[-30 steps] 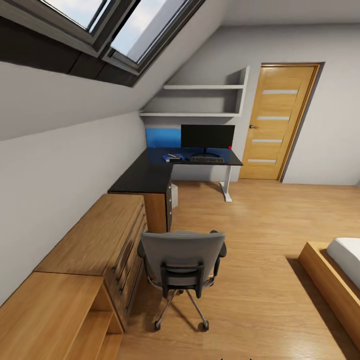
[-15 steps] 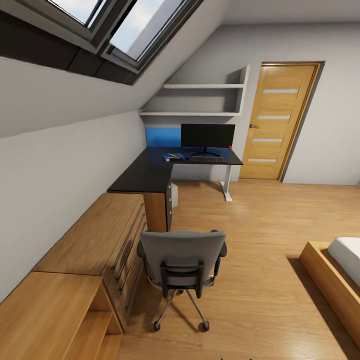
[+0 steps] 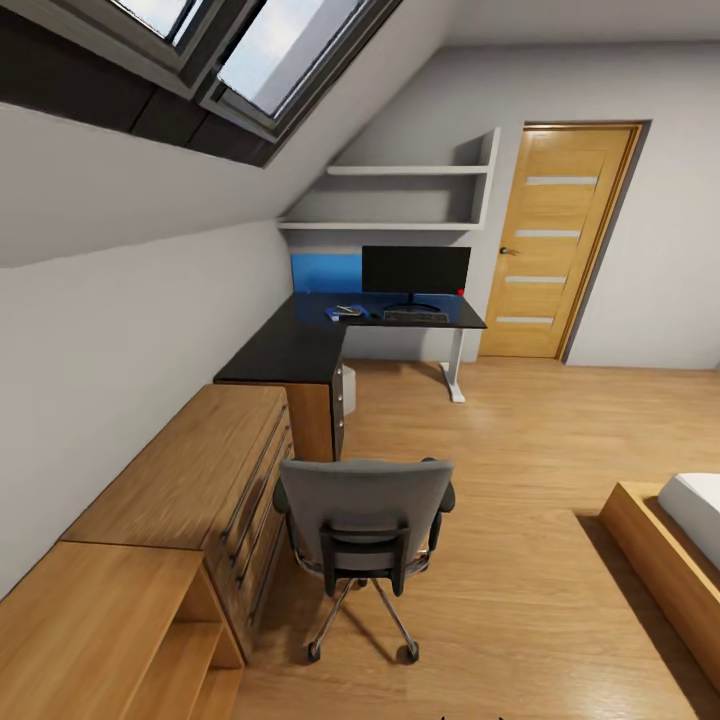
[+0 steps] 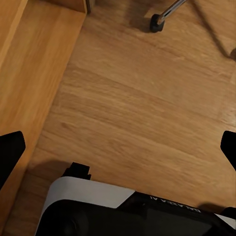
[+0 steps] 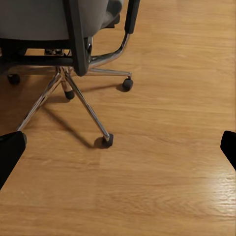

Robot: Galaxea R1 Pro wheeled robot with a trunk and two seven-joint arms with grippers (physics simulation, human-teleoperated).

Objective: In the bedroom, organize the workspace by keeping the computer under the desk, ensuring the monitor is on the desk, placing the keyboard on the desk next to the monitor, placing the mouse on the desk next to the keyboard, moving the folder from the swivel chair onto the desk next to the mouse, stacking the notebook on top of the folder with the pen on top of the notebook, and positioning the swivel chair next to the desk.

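Right now you face the swivel chair [image 3: 365, 530] from behind; it stands on the wooden floor [image 3: 520, 470] near you, just right of a wooden drawer chest [image 3: 190, 480] and well apart from the far end of the bench [image 3: 290, 350]. On that far end the monitor [image 3: 415, 272] stands upright before the blue back panel [image 3: 325, 272], with the keyboard [image 3: 414, 316] just in front of it. To the left of the keyboard lies the folder [image 3: 346, 313], with something small and pale on top that is too small to name. A door [image 3: 555, 240] is at far right, a bed [image 3: 675, 540] at near right. Your left end effector [image 4: 118, 147] hangs over bare floor, its fingers [image 4: 10, 150] spread wide and holding nothing. Your right end effector [image 5: 118, 147] is likewise wide open and empty, above the floor beside the chair's chrome base.
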